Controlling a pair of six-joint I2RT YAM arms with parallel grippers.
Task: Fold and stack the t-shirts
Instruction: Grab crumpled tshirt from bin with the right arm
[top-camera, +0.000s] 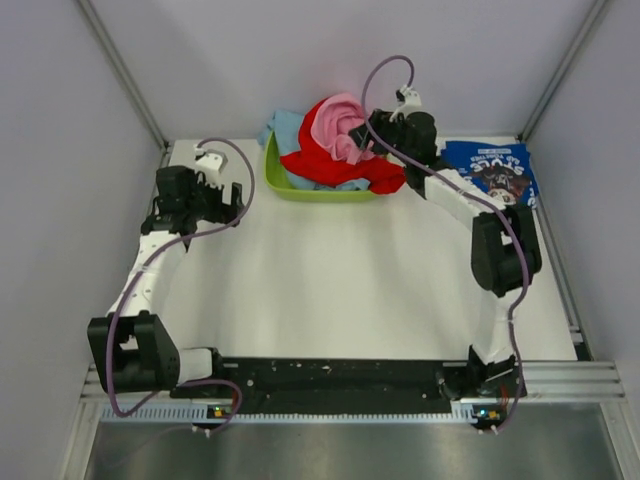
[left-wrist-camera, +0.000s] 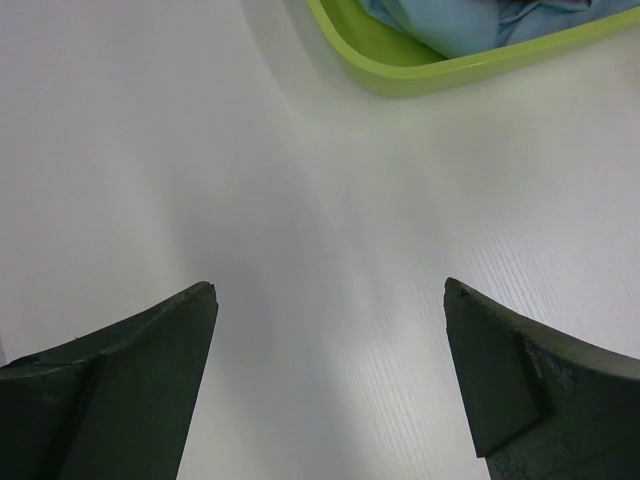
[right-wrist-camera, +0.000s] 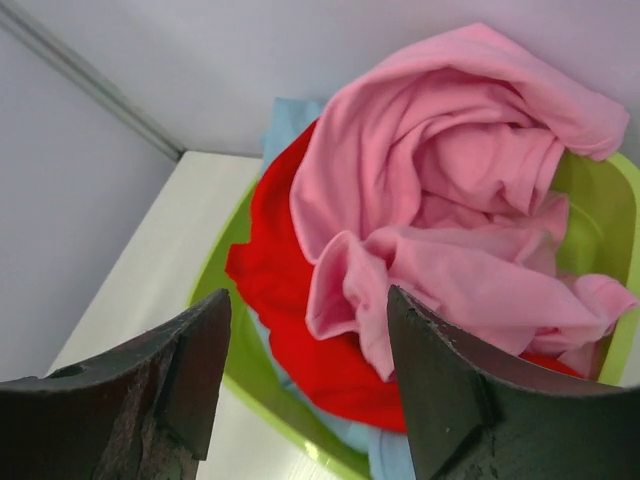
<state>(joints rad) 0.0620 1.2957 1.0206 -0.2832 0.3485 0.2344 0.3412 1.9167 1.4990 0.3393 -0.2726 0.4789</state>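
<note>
At the far middle of the bench (top-camera: 330, 290): lime green tub (top-camera: 318, 194), heaped with shirts.

Contents of the tub:
- Pink shirt (right-wrist-camera: 450, 200) lies on top, bunched in loose folds and rising well above the tub's rim.
- Red shirt (right-wrist-camera: 280, 290) lies under the pink one and spills over the tub's near rim toward its right end.
- Light blue shirt (top-camera: 283, 130) is lowest. It shows at the tub's far left corner and hangs over the rim there. A strip of it also shows below the red cloth at the near rim.

Right of the tub: navy shirt (top-camera: 492, 170) lies flat on the bench, white lettering and cartoon print facing up. It looks folded into a rough rectangle, but the right arm crosses its left edge, so I cannot be sure.

Right end effector (right-wrist-camera: 308, 295): over the tub's right half, at the pink shirt. The fingers are apart. The wrist view shows pink and red cloth in the gap beyond the tips, and nothing is pinched between them. I cannot tell whether the tips touch the cloth.

Left end effector (left-wrist-camera: 330, 285): left of the tub, above bare bench. The fingers are spread wide with nothing between them. The tub's corner, with light blue cloth inside, sits at the top of that wrist view.
</note>
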